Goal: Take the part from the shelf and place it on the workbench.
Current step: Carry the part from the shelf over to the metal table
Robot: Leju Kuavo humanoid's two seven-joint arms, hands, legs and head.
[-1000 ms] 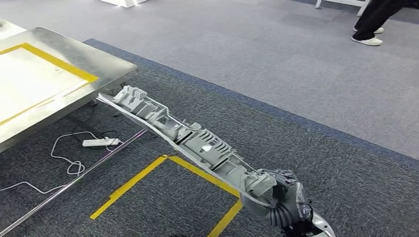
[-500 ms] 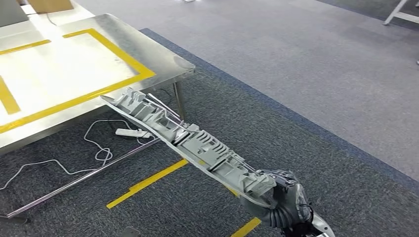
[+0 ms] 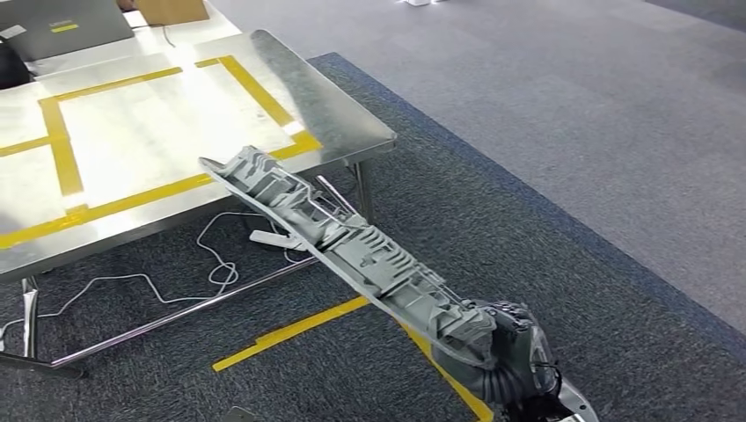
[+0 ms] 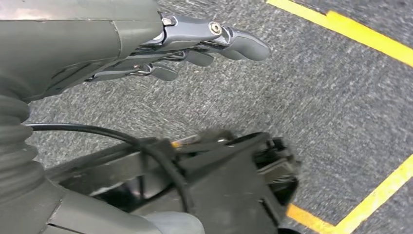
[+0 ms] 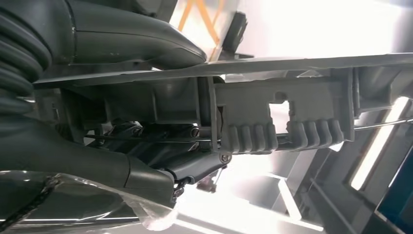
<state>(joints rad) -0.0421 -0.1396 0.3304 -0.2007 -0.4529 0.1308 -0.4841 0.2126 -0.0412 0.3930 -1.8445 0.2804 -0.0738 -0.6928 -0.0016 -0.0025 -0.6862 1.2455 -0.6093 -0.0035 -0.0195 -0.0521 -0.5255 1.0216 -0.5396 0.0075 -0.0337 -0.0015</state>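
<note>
**Part in hand, not yet set down**

The right hand (image 3: 515,352) is clamped on the near end of the long grey part (image 3: 352,251), which juts ahead toward the steel surface (image 3: 343,114). Its far tip overlaps the edge in the head view (height unclear). Placing remains. The left hand (image 4: 195,46) hangs with fingers apart, holding nothing.

The right hand (image 3: 515,356) reaches forward and holds tight (thumb on top). The left hand (image 4: 146,44) hangs down, fingers (image 4: 243,46) straight, holding nothing.
</note>
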